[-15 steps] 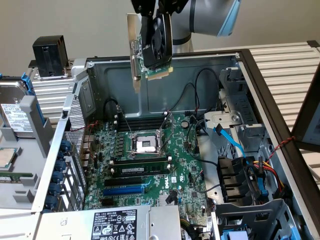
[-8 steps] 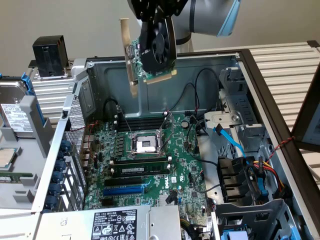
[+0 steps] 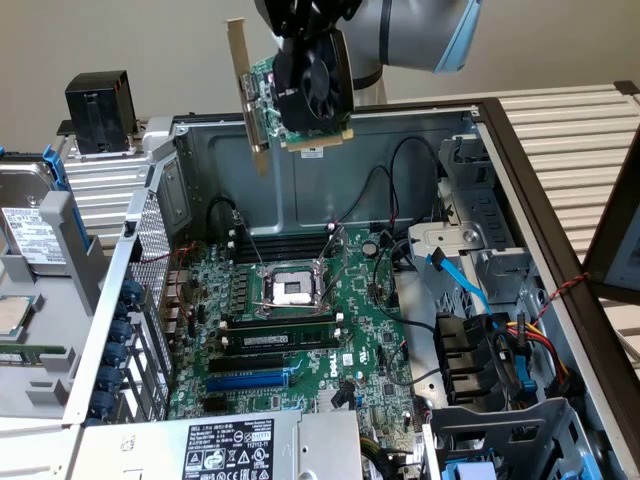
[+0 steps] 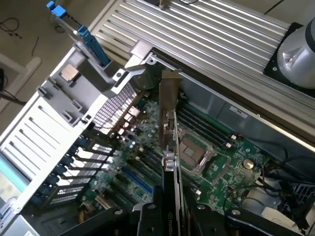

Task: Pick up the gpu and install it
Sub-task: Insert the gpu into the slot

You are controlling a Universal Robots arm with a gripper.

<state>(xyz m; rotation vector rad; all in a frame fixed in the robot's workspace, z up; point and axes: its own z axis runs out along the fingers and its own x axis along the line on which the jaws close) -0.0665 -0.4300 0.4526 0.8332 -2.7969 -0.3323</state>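
Note:
The gpu [image 3: 312, 88] hangs in the air above the open computer case, fan side facing the camera, with its metal bracket [image 3: 240, 85] toward the exterior view's left. My gripper [image 3: 303, 42] comes down from above and is shut on the card's black shroud. In the wrist view the gpu [image 4: 170, 152] appears edge-on between my fingers [image 4: 147, 219], over the green motherboard [image 4: 147, 162]. Below it on the motherboard [image 3: 370, 340] lies a blue expansion slot [image 3: 248, 380], well apart from the card.
The case wall [image 3: 400, 160] rises behind the card. A CPU socket [image 3: 294, 290] and RAM sticks [image 3: 275, 332] sit mid-board. Loose cables [image 3: 500, 335] and a drive cage [image 3: 465, 245] crowd the exterior view's right. A power supply [image 3: 260, 450] lies in front, rear slot covers [image 3: 130, 340] on the left.

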